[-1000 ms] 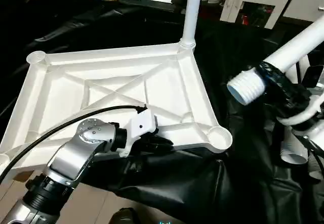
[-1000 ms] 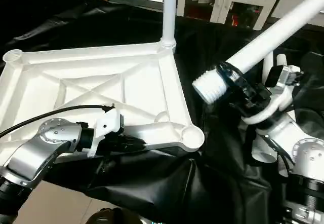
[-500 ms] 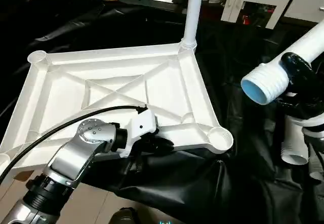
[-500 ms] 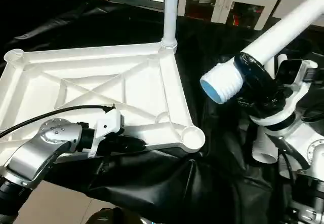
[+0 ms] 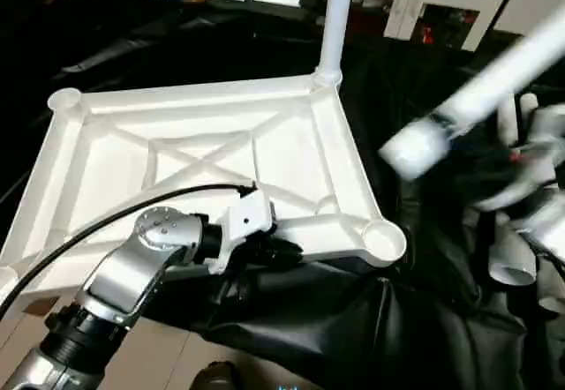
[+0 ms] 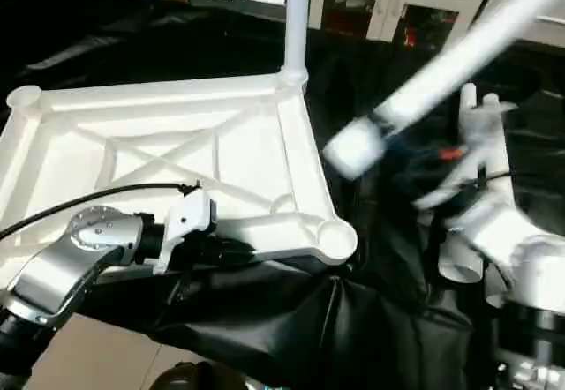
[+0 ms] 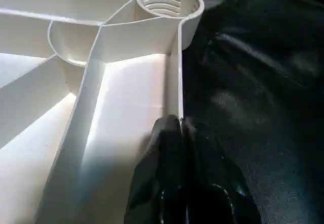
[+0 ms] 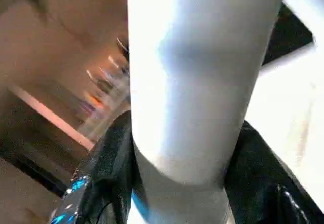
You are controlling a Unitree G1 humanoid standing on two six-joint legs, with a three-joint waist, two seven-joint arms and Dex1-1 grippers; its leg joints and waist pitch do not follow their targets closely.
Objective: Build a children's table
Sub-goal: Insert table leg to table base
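Head view: upturned tabletop (image 5: pixel 203 156) on black cloth (image 5: pixel 353 319), one leg upright in far socket | left wrist: left gripper (image 7: pixel 181 127) pinched on tabletop's near rim; stiff, light, slippery | right wrist: right gripper (image 8: pixel 177 183) clamps tube leg (image 8: pixel 202 72) near its threaded end, beside tabletop

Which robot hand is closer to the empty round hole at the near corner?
Left. The left gripper pinches the tabletop rim beside that socket; the right gripper holds a leg off to the side.

Both head cameras are looking down from above at the tabletop (image 5: pixel 212 156) and forearms. The left wrist camera is sitting close over its rim; the right is pressing against a leg (image 8: pixel 202 82).
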